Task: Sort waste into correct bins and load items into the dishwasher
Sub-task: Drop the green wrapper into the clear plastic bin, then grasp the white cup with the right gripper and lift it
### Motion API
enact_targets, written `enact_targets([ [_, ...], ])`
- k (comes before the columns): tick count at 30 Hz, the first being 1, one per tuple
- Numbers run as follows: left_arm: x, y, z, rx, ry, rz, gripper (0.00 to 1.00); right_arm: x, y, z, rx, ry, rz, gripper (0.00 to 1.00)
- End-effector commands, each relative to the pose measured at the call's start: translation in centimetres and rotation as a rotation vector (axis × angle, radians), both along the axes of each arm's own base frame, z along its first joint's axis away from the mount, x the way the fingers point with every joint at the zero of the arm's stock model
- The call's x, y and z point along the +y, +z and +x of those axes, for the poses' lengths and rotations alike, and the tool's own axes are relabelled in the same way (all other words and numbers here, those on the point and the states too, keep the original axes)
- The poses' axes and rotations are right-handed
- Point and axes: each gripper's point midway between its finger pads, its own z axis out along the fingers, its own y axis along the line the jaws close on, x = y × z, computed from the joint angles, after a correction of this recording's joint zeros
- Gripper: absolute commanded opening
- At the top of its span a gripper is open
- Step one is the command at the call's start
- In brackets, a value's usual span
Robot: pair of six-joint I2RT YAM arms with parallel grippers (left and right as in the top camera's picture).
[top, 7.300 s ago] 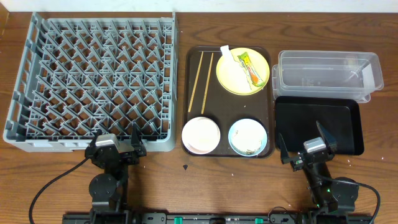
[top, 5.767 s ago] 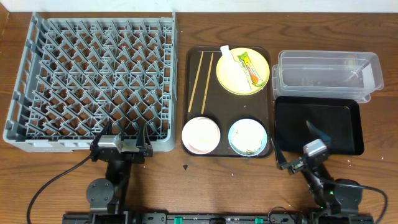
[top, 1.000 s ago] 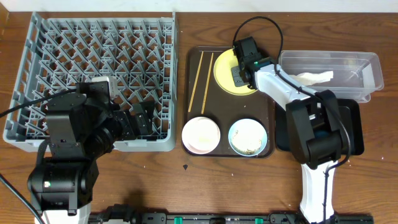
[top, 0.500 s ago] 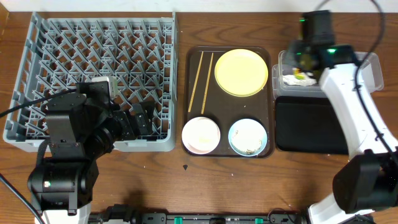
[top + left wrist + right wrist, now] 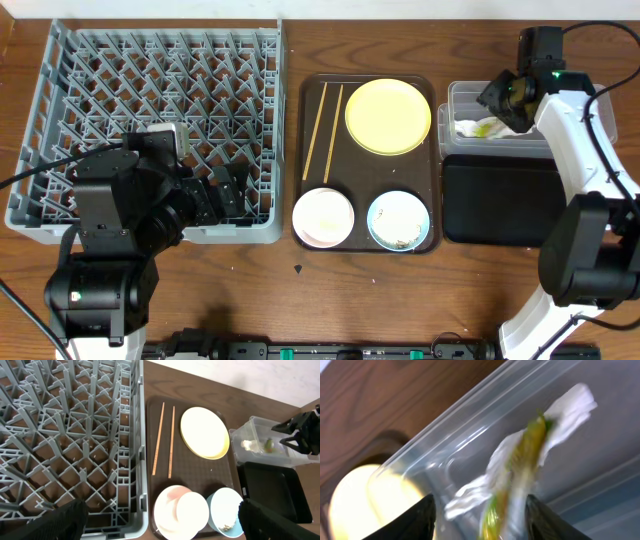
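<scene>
Overhead: right gripper (image 5: 497, 97) hangs over the 9 o'clock end of the clear tub (image 5: 590, 100), at the table's 2 o'clock. The white wrapper (image 5: 468, 128) and sachet (image 5: 487, 124), on the yellow plate (image 5: 388, 116) earlier, are now in that tub. The plate is bare, at 1 o'clock on the brown tray (image 5: 312, 100). Left gripper (image 5: 228, 192) sits at the dish rack's (image 5: 60, 120) 5 o'clock corner. Left wrist: fingers spread wide, empty; chopsticks (image 5: 159, 437), white bowl (image 5: 180, 510) and blue bowl (image 5: 225, 510) are untouched. Right wrist: jaws parted, wrapper and sachet loose between them, not pinched. Likely the dry waste is sorted; crumbs (image 5: 403, 238) and dish loading remain.
</scene>
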Motion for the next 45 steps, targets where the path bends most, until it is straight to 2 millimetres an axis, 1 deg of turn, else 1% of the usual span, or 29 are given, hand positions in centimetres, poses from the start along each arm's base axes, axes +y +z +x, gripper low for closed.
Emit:
enact_targets([
  [1,-0.2,0.7,-0.1,-0.013,-0.005,-0.017,0.97,2.3,4.5,-0.5,-0.094,0.107,0.042,0.57],
  [2,-0.2,0.7,-0.1,-0.013,-0.005,-0.017,0.97,3.0,5.5,-0.8,-0.111,0.146,0.040,0.57],
  [4,-0.2,0.7,-0.1,-0.013,-0.005,-0.017,0.97,5.6,7.9,-1.5,-0.162,0.274,0.045,0.57],
  [5,-0.2,0.7,-0.1,-0.013,-0.005,-0.017,0.97,7.6,9.1,-1.9,-0.194,0.384,0.040,0.56],
  [7,-0.2,0.7,-0.1,-0.013,-0.005,-0.017,0.97,11.5,10.6,-3.4,-0.226,0.567,0.026,0.55],
  [9,-0.2,0.7,-0.1,-0.013,-0.005,-0.017,0.97,15.3,10.9,-5.6,-0.214,0.737,0.003,0.54],
  [11,-0.2,0.7,-0.1,-0.013,-0.005,-0.017,0.97,18.7,10.2,-8.1,-0.165,0.875,-0.008,0.54],
  [12,-0.2,0.7,-0.1,-0.013,-0.005,-0.017,0.97,20.0,9.6,-9.1,-0.137,0.917,-0.005,0.54],
  [13,-0.2,0.7,-0.1,-0.013,-0.005,-0.017,0.97,21.5,8.8,-10.5,-0.093,0.970,-0.001,0.54],
  [14,-0.2,0.7,-0.1,-0.013,-0.005,-0.017,0.97,23.3,7.5,-12.5,-0.028,1.044,-0.001,0.53],
  [15,-0.2,0.7,-0.1,-0.013,-0.005,-0.017,0.97,24.2,6.5,-13.6,0.022,1.077,-0.009,0.53],
  [16,-0.2,0.7,-0.1,-0.013,-0.005,-0.017,0.97,24.8,6.0,-14.2,0.045,1.097,-0.017,0.53],
  [18,-0.2,0.7,-0.1,-0.013,-0.005,-0.017,0.97,26.2,4.0,-15.7,0.119,1.149,-0.045,0.52],
  [21,-0.2,0.7,-0.1,-0.013,-0.005,-0.017,0.97,27.8,1.7,-17.0,0.192,1.202,-0.066,0.52],
  [22,-0.2,0.7,-0.1,-0.013,-0.005,-0.017,0.97,28.6,0.6,-17.6,0.224,1.227,-0.065,0.51],
  [25,-0.2,0.7,-0.1,-0.013,-0.005,-0.017,0.97,29.7,-1.9,-18.7,0.297,1.265,-0.076,0.45],
  [27,-0.3,0.7,-0.1,-0.010,-0.007,-0.020,0.97,30.0,-3.5,-19.3,0.346,1.268,-0.083,0.42],
  [28,-0.4,0.5,-0.4,0.005,-0.014,-0.029,0.97,30.1,-4.3,-19.5,0.370,1.261,-0.087,0.40],
  [29,-0.6,0.1,-0.8,0.027,-0.021,-0.034,0.97,30.2,-5.0,-19.6,0.391,1.251,-0.089,0.35],
  [31,-0.6,-0.1,-0.9,0.039,-0.020,-0.034,0.97,30.2,-5.7,-19.7,0.412,1.238,-0.087,0.26],
  [32,-0.6,-0.1,-0.9,0.037,-0.020,-0.034,0.97,30.1,-5.8,-19.6,0.414,1.237,-0.088,0.24],
  [35,-0.6,-0.1,-0.9,0.037,-0.020,-0.035,0.97,29.7,-5.3,-19.3,0.404,1.226,-0.087,0.17],
  [38,-0.6,-0.1,-0.9,0.036,-0.020,-0.034,0.97,28.8,-4.2,-18.5,0.374,1.202,-0.116,0.01],
  [41,-0.6,0.2,-0.7,0.021,-0.020,-0.034,0.97,28.1,-2.6,-17.8,0.330,1.178,-0.113,0.01],
  [45,-0.6,0.6,-0.3,0.008,-0.005,-0.053,0.97,26.9,0.3,-16.6,0.248,1.136,-0.083,0.01],
])
